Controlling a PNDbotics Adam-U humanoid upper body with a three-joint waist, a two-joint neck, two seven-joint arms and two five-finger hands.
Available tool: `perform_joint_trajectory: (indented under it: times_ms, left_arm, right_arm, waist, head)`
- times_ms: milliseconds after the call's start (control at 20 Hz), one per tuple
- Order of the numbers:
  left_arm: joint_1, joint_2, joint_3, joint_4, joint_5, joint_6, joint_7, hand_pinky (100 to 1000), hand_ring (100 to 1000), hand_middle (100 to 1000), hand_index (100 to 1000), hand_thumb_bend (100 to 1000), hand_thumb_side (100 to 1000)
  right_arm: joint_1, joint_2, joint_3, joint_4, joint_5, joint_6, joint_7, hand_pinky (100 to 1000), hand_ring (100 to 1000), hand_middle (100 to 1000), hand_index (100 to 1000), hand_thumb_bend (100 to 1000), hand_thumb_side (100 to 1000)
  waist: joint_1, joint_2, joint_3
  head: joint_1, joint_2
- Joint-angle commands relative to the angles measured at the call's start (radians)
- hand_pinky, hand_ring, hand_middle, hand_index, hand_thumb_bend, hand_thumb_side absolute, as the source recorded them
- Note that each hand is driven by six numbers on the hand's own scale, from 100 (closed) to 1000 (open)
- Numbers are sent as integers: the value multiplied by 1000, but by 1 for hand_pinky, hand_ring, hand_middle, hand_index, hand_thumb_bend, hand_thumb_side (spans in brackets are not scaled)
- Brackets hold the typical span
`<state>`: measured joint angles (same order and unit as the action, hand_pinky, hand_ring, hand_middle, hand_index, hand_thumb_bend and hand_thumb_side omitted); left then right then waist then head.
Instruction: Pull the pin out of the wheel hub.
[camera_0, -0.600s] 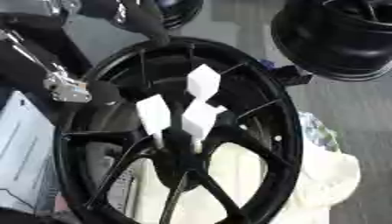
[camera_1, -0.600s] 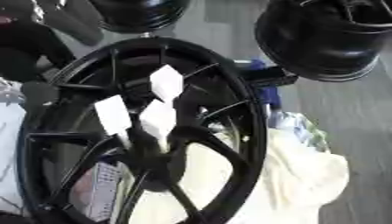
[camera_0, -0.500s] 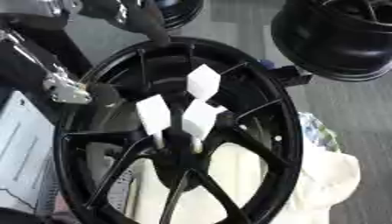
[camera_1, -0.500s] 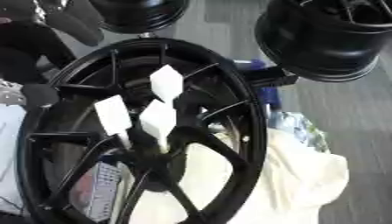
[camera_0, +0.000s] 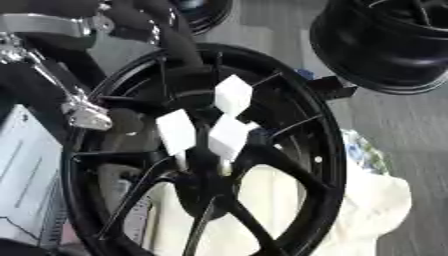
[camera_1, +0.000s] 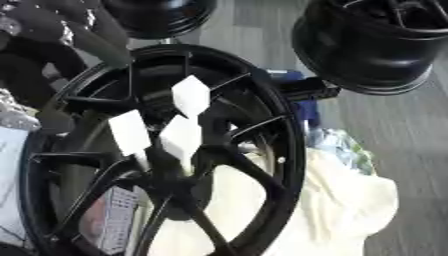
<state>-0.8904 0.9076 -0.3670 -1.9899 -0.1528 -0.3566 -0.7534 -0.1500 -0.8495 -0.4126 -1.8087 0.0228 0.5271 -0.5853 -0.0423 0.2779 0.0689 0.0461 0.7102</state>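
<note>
A black spoked wheel (camera_0: 328, 150) stands tilted across the middle of both eye views. Three pins with white block-shaped heads stick out around its hub (camera_0: 210, 175): one upper (camera_0: 232, 94), one left (camera_0: 175, 131), one centre (camera_0: 227, 137). My left arm enters from the upper left with silver joints. The dark end of my left hand (camera_0: 171, 37) reaches down onto the wheel's upper rim, above the pins and apart from them. Its fingers merge with the black rim. My right hand shows in neither view.
Another black wheel (camera_0: 385, 45) lies at the upper right and a third (camera_1: 162, 15) at the top. A cream cloth (camera_0: 367, 210) lies under the wheel's lower right. A pale box (camera_0: 26, 175) sits at the left, a blue object (camera_1: 304, 107) by the right rim.
My left hand has edged slightly lower onto the upper rim. The wheel and the three white-headed pins stay where they were.
</note>
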Motion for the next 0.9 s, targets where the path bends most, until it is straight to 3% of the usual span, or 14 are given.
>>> perform_joint_trajectory:
  times_ms: [50, 500, 900]
  left_arm:
    - [-20, 3, -6, -10, -38, -49, -65, 860, 852, 756, 874, 438, 180]
    - [-34, -27, -63, -10, -152, -33, -100, 841, 843, 751, 849, 515, 215]
    - [-39, -52, -91, -10, -223, -22, -124, 838, 846, 767, 850, 532, 230]
  right_arm:
    - [-11, -34, -11, -1, -6, 314, -322, 835, 609, 784, 901, 100, 368]
    - [-15, -32, -8, 2, -10, 309, -322, 835, 609, 783, 901, 100, 369]
    - [-17, -30, -9, 2, -10, 306, -322, 835, 609, 783, 902, 100, 371]
  waist:
    - [-1, -15, -1]
    - [-2, -13, -6]
    - [-2, -11, -12]
  head:
    - [1, -13]
    - [5, -19]
    - [8, -20]
